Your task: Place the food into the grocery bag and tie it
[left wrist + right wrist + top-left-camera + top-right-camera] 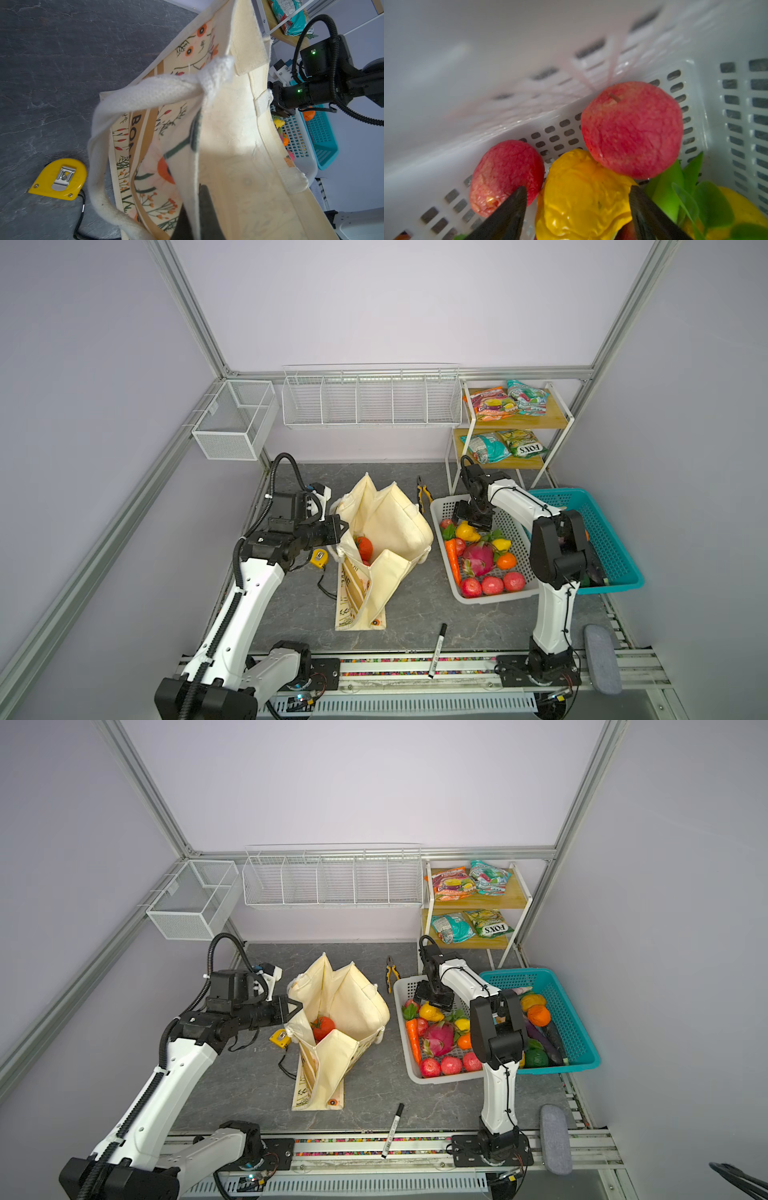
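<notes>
Watching from the side, I see the right gripper hanging low in the white basket. Its jaws are spread wide on either side of the yellow bell pepper and not closed on it. The left gripper is pinched shut on the rim of the grocery bag, holding its mouth up. A tomato already lies inside, while the snack packet sits well apart on the shelf.

The pepper looks the risky part to me. It is crowded, with a red apple resting against it and green leaves just beside one finger. Closing here could trap a leaf or shove the apple. The pepper's glossy, wrinkled skin also looks soft enough to squash and squirt free.

The bag worries me too. It is floppy canvas held at one spot, with a flap folded across the opening. If that rim sags, a dropped pepper could bounce off the flap onto the table.
</notes>
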Available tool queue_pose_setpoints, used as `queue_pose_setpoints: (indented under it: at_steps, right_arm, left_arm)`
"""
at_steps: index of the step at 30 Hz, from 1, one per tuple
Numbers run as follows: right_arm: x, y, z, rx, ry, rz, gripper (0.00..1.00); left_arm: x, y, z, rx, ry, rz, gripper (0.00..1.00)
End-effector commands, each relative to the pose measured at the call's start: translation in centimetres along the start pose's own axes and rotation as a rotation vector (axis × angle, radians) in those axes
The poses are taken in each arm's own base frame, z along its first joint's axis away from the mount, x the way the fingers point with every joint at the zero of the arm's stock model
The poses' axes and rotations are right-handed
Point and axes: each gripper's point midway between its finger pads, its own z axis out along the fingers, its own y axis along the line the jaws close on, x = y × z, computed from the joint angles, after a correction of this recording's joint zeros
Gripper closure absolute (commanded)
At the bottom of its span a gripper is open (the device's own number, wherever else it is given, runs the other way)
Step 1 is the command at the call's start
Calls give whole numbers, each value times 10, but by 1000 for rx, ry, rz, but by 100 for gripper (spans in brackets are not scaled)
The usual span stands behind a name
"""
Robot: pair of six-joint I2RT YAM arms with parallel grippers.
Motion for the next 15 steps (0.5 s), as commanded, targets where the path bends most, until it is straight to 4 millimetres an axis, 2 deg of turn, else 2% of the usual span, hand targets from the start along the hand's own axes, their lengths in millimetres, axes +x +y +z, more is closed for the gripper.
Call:
queue_pose_setpoints:
  at_steps: [1, 4, 10, 12, 15]
  right_arm:
    - [25, -10, 14, 47, 97, 11, 20]
    - [29, -11, 12, 47, 105, 11, 24]
    - [35, -9, 21, 46, 132, 7, 30]
    - [35, -8, 21, 46, 132, 9, 29]
    - [33, -8, 21, 48, 128, 13, 21]
  left_arm:
    - [0, 0, -1, 4, -9, -6, 100]
    - [-2, -1, -2, 5, -16, -5, 100]
    - [-3, -1, -4, 4, -25, -2, 100]
    - [-3, -2, -5, 7, -26, -1, 100]
    - [-3, -2, -5, 6, -26, 0, 100]
